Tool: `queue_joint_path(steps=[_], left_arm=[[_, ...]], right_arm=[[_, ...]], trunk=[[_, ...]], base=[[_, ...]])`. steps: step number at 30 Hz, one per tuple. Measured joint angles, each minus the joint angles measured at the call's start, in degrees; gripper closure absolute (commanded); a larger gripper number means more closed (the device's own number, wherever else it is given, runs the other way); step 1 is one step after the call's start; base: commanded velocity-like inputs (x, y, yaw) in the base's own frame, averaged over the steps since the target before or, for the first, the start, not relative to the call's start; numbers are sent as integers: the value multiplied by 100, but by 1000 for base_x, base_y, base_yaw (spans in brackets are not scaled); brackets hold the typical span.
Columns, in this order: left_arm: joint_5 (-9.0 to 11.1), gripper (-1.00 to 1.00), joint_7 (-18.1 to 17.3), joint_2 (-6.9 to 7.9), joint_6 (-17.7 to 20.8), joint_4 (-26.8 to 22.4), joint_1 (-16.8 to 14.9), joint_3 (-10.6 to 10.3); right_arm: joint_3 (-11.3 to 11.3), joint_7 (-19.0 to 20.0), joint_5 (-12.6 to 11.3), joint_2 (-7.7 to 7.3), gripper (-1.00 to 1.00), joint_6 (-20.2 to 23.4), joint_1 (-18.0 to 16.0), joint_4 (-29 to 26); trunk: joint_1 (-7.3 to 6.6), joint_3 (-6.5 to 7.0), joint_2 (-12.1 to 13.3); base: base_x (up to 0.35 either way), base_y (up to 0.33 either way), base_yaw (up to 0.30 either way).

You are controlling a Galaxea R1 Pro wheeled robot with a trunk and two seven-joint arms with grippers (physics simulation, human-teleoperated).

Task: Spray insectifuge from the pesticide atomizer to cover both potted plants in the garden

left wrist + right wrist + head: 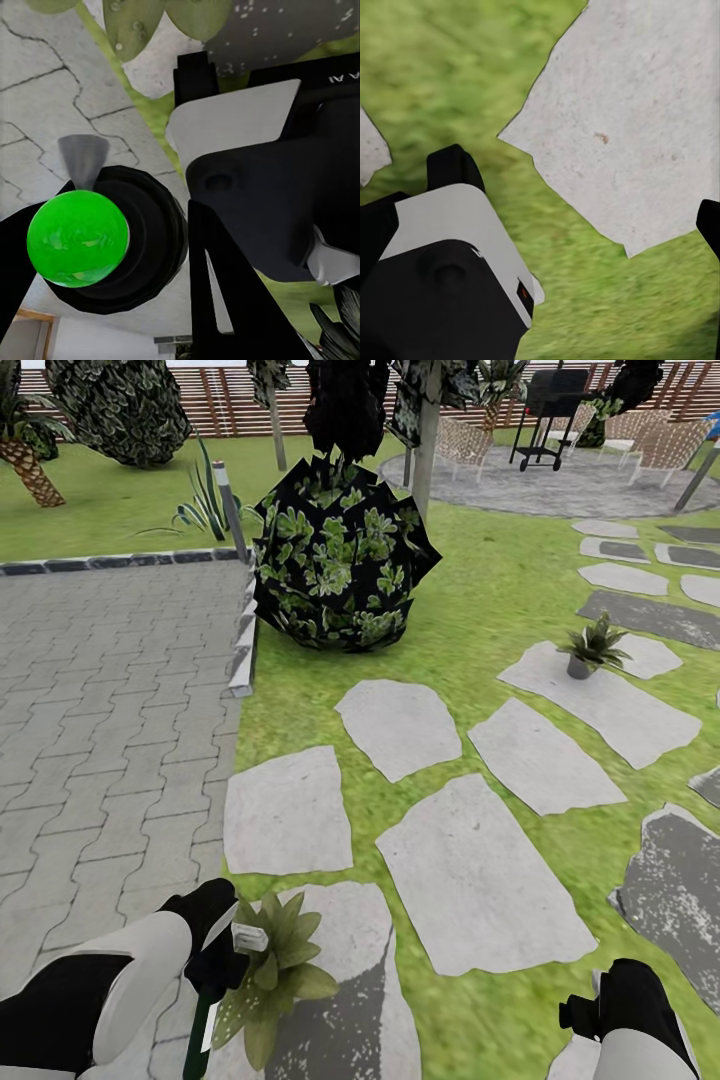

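Observation:
My left gripper (pixel 214 966) is shut on the pesticide atomizer (pixel 199 1032), near the bottom left of the head view. The bottle's dark green body hangs below the fingers and its pale trigger head (pixel 250 937) points at the near potted plant (pixel 277 972). That olive-green rosette stands right beside the nozzle on a stepping stone. In the left wrist view the atomizer (pixel 77 238) appears end-on as a bright green disc, with leaves (pixel 135 26) beyond it. The second potted plant (pixel 591 648) sits in a grey pot on a far stone. My right gripper (pixel 612 1008) is open and holds nothing, over grass and stone (pixel 637 127).
Grey paving (pixel 100 710) lies to the left, edged by a kerb. A big dark round bush (pixel 340 560) stands ahead with a lamp post (pixel 229 510) beside it. Stepping stones (pixel 480 880) cross the lawn. A barbecue (pixel 552 410), chairs and the wooden fence stand at the back.

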Motion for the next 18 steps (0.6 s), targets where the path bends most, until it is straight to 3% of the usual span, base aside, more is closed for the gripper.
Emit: queue_joint_path(steps=[18], left_arm=[[0,100,0,0,0,6,-1,0]], right_arm=[[1,0,-2,0,-100,0,0,-7]], trunk=[[-396,337,722]], base=[[0,0,0]])
